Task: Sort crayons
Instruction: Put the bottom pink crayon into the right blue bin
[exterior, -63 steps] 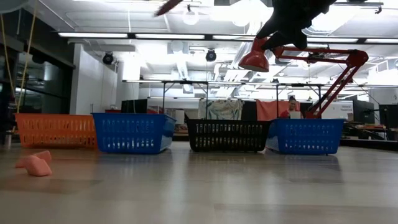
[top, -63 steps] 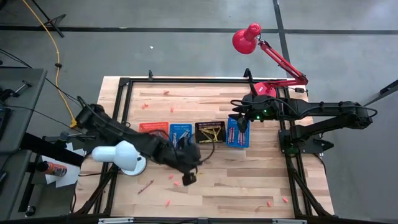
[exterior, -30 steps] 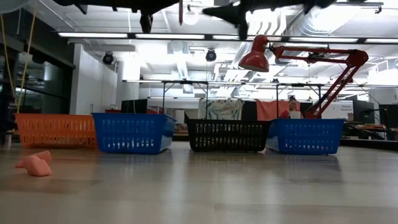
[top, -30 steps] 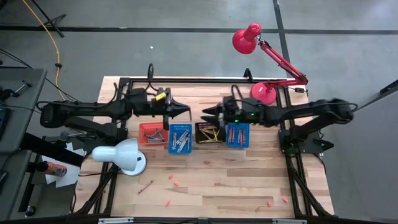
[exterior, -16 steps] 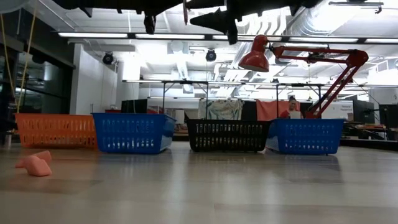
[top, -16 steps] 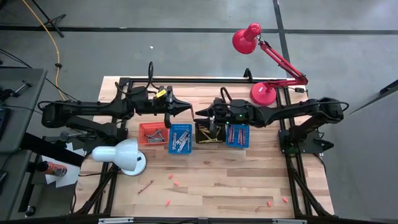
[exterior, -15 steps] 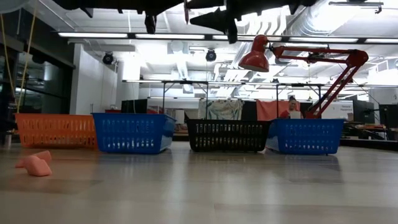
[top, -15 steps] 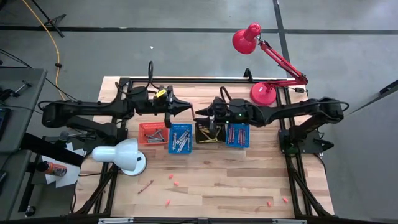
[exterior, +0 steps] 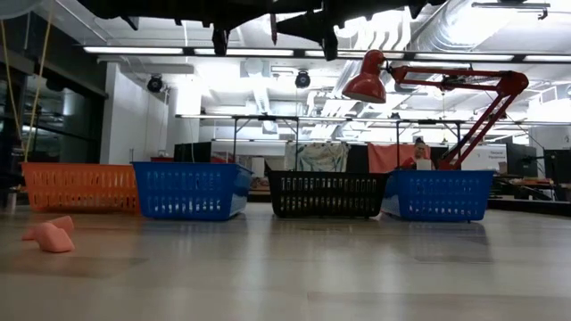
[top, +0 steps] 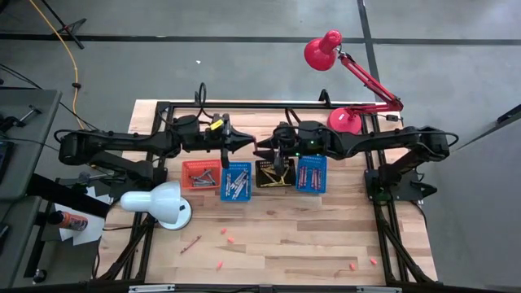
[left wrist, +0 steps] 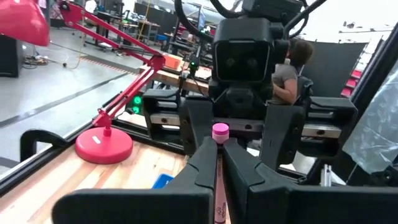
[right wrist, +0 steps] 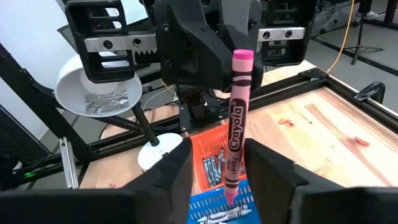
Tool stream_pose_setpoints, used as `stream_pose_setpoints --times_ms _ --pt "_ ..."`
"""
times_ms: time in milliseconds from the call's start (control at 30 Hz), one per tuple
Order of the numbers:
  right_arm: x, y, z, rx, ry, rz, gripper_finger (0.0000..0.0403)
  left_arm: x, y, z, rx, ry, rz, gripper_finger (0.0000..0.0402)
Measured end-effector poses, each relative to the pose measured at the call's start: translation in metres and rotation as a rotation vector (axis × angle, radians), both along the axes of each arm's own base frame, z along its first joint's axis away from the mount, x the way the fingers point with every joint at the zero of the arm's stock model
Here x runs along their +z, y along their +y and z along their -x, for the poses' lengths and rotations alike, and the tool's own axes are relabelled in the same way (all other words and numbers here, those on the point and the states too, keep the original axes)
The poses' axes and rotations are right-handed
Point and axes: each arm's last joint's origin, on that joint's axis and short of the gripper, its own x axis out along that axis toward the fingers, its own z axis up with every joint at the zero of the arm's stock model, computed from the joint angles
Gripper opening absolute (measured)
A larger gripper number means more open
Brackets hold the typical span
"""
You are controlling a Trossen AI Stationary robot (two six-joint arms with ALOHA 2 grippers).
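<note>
The left tool [left wrist: 217,163] pinches a pink crayon [left wrist: 219,167] upright, facing the right tool [left wrist: 239,134] close ahead; a red lamp base [left wrist: 104,147] sits on the bench [left wrist: 143,169].

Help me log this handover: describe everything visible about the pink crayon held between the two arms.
The pink crayon is a thin stick in a pink paper wrapper printed with Crayola in black, its flat end bare wax. It stands upright in the air above the baskets, clamped in the shut left gripper. The right gripper faces it with a finger on either side, not yet touching it.
</note>
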Motion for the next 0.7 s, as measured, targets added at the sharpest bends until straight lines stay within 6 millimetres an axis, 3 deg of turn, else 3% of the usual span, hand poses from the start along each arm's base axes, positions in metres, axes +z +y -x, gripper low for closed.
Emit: stream_pose_setpoints --times_ms 333,700 --pt "-0.0005 -0.0025 0.0003 -0.012 0.004 0.001 0.0015 0.0001 0.0000 0.0000 0.003 0.000 -0.006 0.0000" --pt "-0.0006 -0.0039 0.0004 -0.016 0.004 0.001 0.0005 -0.0001 0.0002 0.0000 0.006 0.002 -0.005 0.0022"
